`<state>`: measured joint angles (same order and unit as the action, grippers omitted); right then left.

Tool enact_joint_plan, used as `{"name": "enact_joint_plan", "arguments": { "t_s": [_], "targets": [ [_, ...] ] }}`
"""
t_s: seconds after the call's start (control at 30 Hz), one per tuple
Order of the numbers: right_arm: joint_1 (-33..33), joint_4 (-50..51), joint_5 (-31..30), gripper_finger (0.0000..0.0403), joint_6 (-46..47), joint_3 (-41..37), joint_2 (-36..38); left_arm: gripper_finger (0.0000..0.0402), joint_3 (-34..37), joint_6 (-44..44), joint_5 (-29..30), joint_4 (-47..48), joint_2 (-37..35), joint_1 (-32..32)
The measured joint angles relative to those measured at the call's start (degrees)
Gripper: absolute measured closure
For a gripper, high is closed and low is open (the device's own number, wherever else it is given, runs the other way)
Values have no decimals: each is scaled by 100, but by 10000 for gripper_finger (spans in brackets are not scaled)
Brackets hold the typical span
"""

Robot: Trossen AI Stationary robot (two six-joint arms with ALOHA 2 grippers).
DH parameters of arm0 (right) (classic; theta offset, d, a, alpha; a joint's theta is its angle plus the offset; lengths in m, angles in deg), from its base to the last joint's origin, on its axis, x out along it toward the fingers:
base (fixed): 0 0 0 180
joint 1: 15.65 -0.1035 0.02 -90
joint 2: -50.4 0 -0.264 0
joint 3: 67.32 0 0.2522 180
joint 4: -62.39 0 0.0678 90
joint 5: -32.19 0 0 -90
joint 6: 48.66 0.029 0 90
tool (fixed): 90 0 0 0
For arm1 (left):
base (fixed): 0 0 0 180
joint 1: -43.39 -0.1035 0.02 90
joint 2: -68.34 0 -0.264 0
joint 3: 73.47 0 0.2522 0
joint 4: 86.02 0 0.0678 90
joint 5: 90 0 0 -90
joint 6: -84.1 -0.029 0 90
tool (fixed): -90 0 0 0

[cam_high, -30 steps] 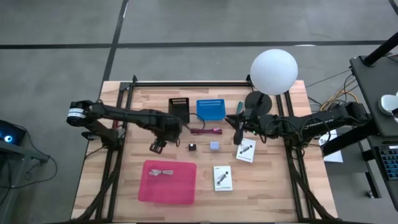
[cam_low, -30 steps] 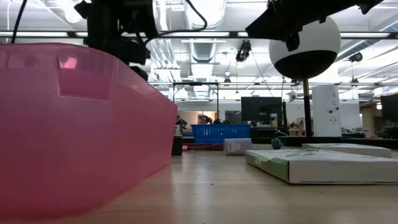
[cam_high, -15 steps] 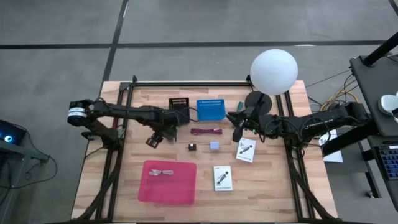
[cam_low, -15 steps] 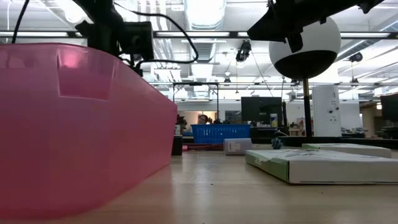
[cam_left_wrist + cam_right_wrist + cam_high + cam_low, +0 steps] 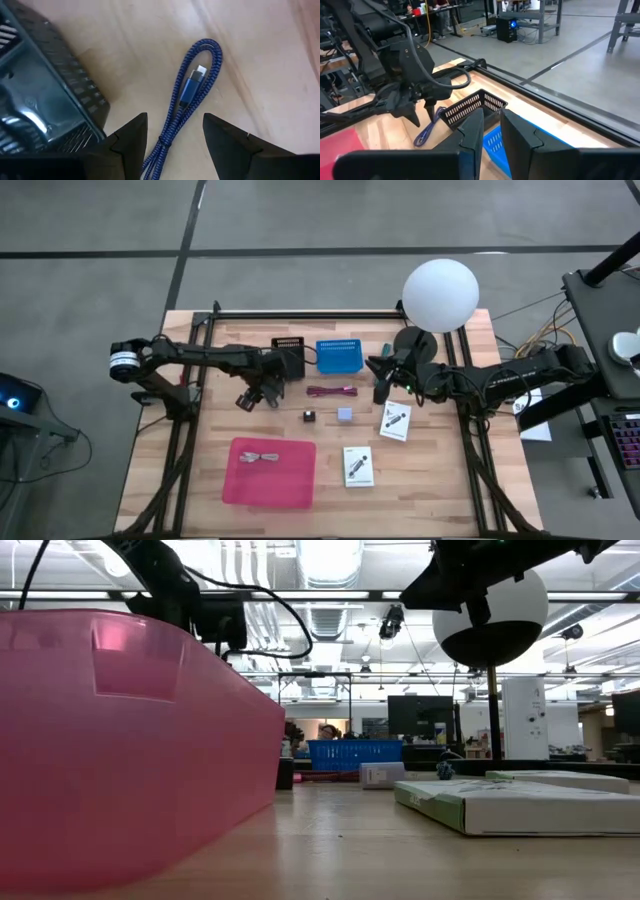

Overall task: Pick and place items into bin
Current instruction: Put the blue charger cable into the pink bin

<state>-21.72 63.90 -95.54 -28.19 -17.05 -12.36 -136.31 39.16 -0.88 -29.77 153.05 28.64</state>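
I see my left gripper (image 5: 256, 397) hanging just above the tabletop, its fingers (image 5: 226, 145) spread apart with nothing between them. Directly below lies a looped blue braided cable with a metal plug (image 5: 192, 102), flat on the light wooden table (image 5: 440, 470) and just beside a black slotted plastic basket (image 5: 288, 355). In my right wrist view the same cable (image 5: 427, 130) sits under that gripper (image 5: 421, 111), against the basket's corner (image 5: 472, 105).

My right gripper (image 5: 380, 380) hovers to the right of a blue slotted plastic basket (image 5: 338, 355), its fingers (image 5: 520, 137) a little apart and holding nothing.

Between the arms, a thin maroon cable (image 5: 331, 391) lies just near of the blue basket. Nearer still sit a tiny black cube (image 5: 310, 416) and a tiny lavender cube (image 5: 345, 414), a little apart. Two white printed boxes lie to the right: one (image 5: 395, 421) below the right gripper, the other (image 5: 359, 466) nearer. The pink rectangular plastic bin (image 5: 268, 472) stands at the near left, with a small grey coiled cable (image 5: 262, 457) inside.
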Motion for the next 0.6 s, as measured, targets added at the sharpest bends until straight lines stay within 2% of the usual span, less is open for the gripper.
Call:
{"name": "enact_joint_plan", "arguments": {
  "t_s": [0.23,0.6],
  "targets": [
    [70,0,0,346,11,-2,0,226,15,-386,-72,-1,153,-79],
    [90,-4,0,346,57,-4,0,226,0,-381,-102,-1,771,-154]
  ]
}}
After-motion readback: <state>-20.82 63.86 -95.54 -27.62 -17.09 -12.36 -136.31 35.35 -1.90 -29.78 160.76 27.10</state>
